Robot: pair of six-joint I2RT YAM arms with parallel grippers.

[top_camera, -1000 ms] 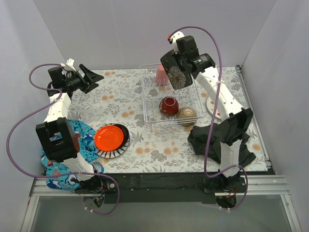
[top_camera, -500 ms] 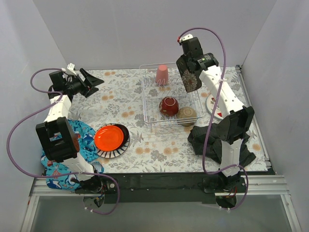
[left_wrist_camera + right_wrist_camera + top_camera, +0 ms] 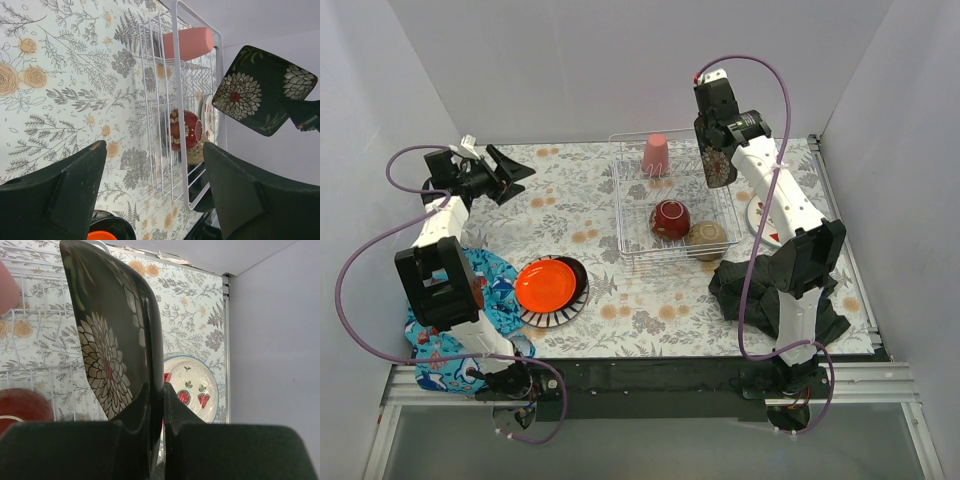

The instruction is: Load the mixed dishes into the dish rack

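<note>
My right gripper (image 3: 715, 140) is shut on the rim of a black flowered plate (image 3: 718, 163), which hangs on edge above the right side of the white wire dish rack (image 3: 632, 215). In the right wrist view the plate (image 3: 107, 340) stands upright, pinched between the fingers (image 3: 163, 390). The rack holds a pink cup (image 3: 656, 154), a red bowl (image 3: 670, 218) and a tan bowl (image 3: 706, 238). An orange plate (image 3: 545, 284) lies on a stack of dark plates at front left. My left gripper (image 3: 516, 168) hovers open and holding nothing at far left, facing the rack (image 3: 175, 100).
A white plate with red strawberry marks (image 3: 195, 387) lies on the table right of the rack, partly behind my right arm. A black cloth (image 3: 770, 290) lies at front right and a blue patterned cloth (image 3: 485, 275) at front left. Walls close in on three sides.
My right arm has carried the black plate to the right, over the rack's right side, and turned it slightly. The left arm has barely moved.
</note>
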